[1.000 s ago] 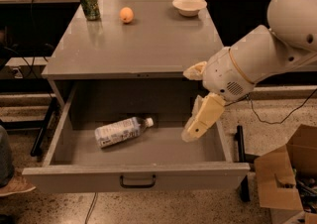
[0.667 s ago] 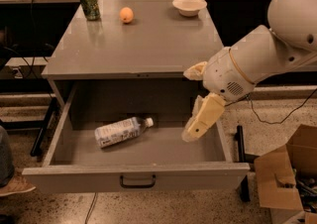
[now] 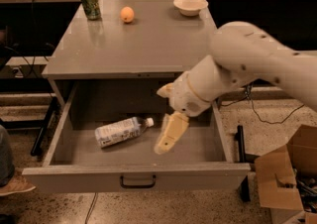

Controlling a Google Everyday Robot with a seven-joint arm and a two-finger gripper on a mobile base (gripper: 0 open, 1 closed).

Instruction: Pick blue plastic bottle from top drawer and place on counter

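Grey cabinet metal fills the middle of the frame, with a dark shelf row and cables behind it and speckled floor below. On the counter (image 3: 143, 44), along its far edge near the top of the frame, stand a green can (image 3: 90, 3), an orange (image 3: 127, 14) and a bowl (image 3: 190, 5). A cardboard box (image 3: 287, 173) sits at lower right, and a shoe (image 3: 15, 186) shows at lower left.

The drawer (image 3: 133, 176) is pulled fully out, across the lower half of the frame. The bottle (image 3: 121, 131) lies on its side on the drawer floor, left of centre, touching nothing else. Its long axis runs from the base at lower left to the white cap at upper right.

The white arm comes in from the right. The gripper (image 3: 162, 118) hangs over the drawer's middle, just right of the cap. Its two cream fingers (image 3: 171, 134) are spread apart with nothing between them.

So the bottle lies to the left of the jaws, cap end nearest, and its axis points almost straight at them. A grasp from this spot would meet only the cap. The next move probably calls for a shift left over the label. The jaws should also stay turned to straddle the body crosswise, since the round body may roll if one finger touches first.
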